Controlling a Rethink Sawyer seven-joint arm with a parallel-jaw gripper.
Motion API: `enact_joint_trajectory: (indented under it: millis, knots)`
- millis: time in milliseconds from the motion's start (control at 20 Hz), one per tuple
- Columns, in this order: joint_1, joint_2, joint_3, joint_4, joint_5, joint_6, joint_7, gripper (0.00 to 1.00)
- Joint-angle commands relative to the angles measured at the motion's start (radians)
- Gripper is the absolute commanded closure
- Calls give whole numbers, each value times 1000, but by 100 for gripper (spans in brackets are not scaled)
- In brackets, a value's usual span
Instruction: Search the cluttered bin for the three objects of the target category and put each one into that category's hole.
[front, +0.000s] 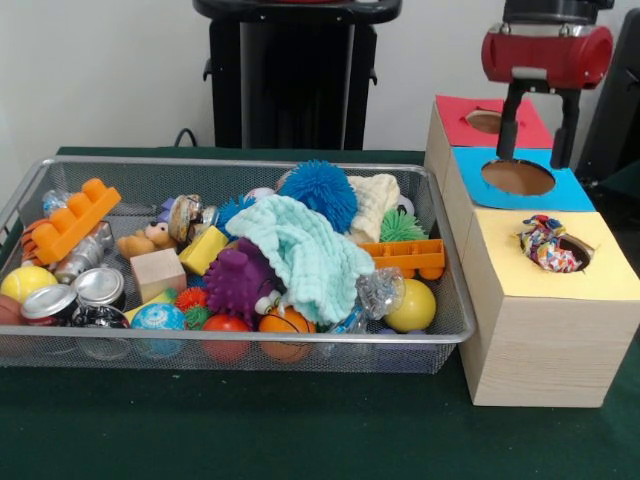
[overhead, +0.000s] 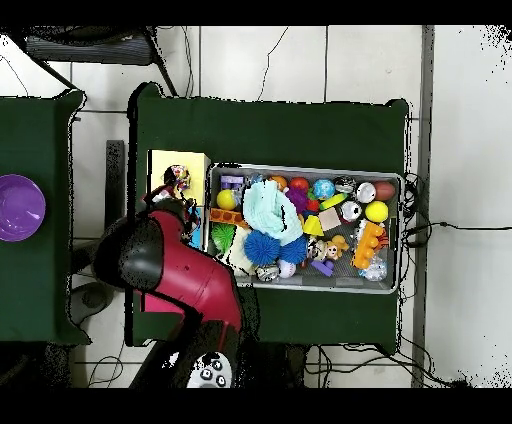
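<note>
Green table: gripper (front: 537, 152) open, empty, behind crumpled ball (front: 545, 243).

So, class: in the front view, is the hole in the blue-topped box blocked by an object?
No. The blue-topped box's hole shows open and empty; the crumpled colourful bundle sits in the yellow-topped box's hole instead.

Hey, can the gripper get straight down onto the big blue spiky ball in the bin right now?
Probably yes. The blue spiky ball sits on top of the clutter with nothing over it. The gripper hangs open and empty above the blue hole, so it must first travel sideways over the bin.
</note>
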Motion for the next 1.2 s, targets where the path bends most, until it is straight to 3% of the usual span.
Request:
enact_joint_trajectory:
  millis: [50,100,150,350,750,1000,1200]
  knots:
    - [-30,-39,-20,-18,-51,112,127,0]
    - [-45,-44,4,-4,-53,85,117,0]
    - [-54,-44,21,6,-54,59,118,100]
    - [-64,-42,70,22,-37,0,147,100]
    - [-5,48,32,-74,32,-26,232,100]
    - [-43,77,89,-90,35,-86,232,100]
    - [-32,106,96,-123,58,-95,248,100]
